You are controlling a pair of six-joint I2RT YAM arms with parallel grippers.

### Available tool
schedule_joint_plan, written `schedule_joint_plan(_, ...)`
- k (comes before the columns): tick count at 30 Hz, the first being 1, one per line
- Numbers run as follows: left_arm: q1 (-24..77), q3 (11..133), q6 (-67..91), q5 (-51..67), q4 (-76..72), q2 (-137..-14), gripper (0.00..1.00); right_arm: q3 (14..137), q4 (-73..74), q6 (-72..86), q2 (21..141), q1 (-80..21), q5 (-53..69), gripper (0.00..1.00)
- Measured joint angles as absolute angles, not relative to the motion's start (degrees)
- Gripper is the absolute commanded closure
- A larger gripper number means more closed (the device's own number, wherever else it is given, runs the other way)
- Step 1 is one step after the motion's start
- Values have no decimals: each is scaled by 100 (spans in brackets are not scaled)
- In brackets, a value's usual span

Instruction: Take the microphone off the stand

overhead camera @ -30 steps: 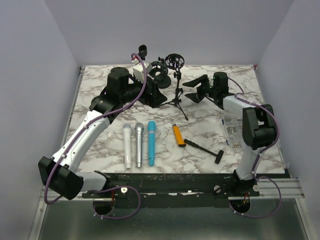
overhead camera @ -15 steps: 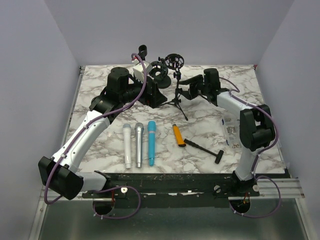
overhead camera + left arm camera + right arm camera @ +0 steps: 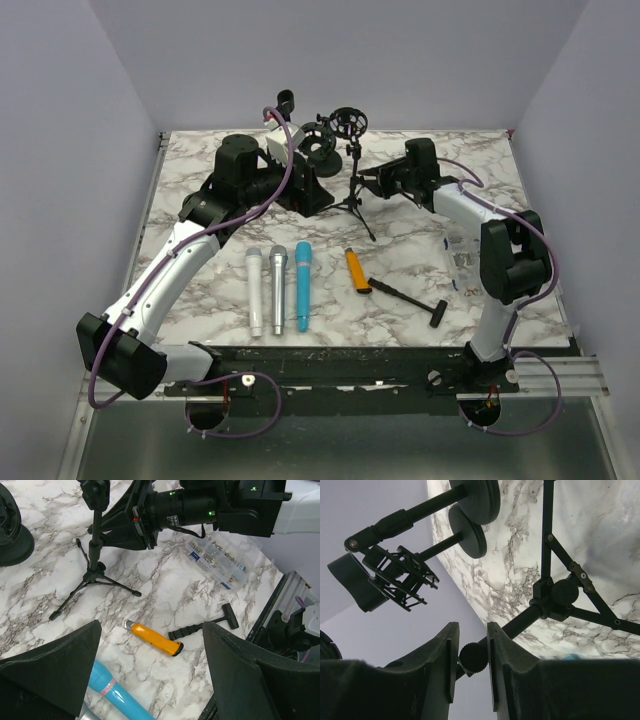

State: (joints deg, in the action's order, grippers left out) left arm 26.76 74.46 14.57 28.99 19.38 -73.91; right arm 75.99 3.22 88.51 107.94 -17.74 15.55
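Observation:
A black tripod stand (image 3: 355, 190) (image 3: 95, 555) (image 3: 545, 605) is upright at the back middle of the marble table. My right gripper (image 3: 366, 180) (image 3: 472, 657) has reached it from the right and is closing around a knurled knob (image 3: 474, 656) on its pole. I cannot tell whether its top clip (image 3: 95, 490) holds anything. A white microphone (image 3: 256, 290), a silver one (image 3: 278, 288) and a blue one (image 3: 302, 285) (image 3: 112, 692) lie side by side in front. My left gripper (image 3: 305, 188) (image 3: 150, 680) hangs open over the table left of the stand, with nothing in it.
An orange utility knife (image 3: 356, 270) (image 3: 155, 639) and a black T-handle tool (image 3: 408, 298) (image 3: 205, 626) lie right of the microphones. A clear parts box (image 3: 464, 262) (image 3: 215, 560) sits at the right. A shock-mount stand (image 3: 348, 120) (image 3: 397, 575) and round-based stands (image 3: 470, 495) crowd the back.
My right gripper moved left to the tripod stand and its jaws partly closed around the knob. The left arm stayed still.

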Motion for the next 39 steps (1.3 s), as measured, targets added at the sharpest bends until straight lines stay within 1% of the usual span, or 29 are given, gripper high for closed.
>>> schedule_joint_plan(2, 2676, 7446, 1457, 2899, 1938, -7391, 16, 7594, 342, 8853, 10759, -1787, 1492, 73)
schedule_joint_plan(4, 2676, 7446, 1457, 2899, 1938, -7389, 16, 7588, 370, 8864, 10744, -1798, 1439, 73)
schedule_joint_plan(13, 2676, 7446, 1457, 2899, 1938, -7382, 16, 7585, 469, 8844, 10661, -1865, 1262, 60)
schedule_joint_plan(16, 2676, 7446, 1457, 2899, 1938, -7373, 16, 7585, 530, 8814, 10613, -1905, 1245, 59)
schedule_joint_plan(22, 2676, 7443, 1459, 2899, 1938, -7369, 16, 7533, 554, 8801, 10558, -1944, 1243, 60)
schedule_joint_plan(27, 2676, 7446, 1457, 2899, 1938, -7367, 16, 7485, 558, 8801, 10521, -1946, 1245, 55)
schedule_joint_plan(32, 2676, 7443, 1459, 2899, 1938, -7367, 16, 7332, 552, 8801, 10403, -1957, 1247, 54)
schedule_joint_plan(39, 2676, 7446, 1459, 2899, 1938, -7367, 16, 7288, 519, 8803, 10348, -1957, 1249, 58)
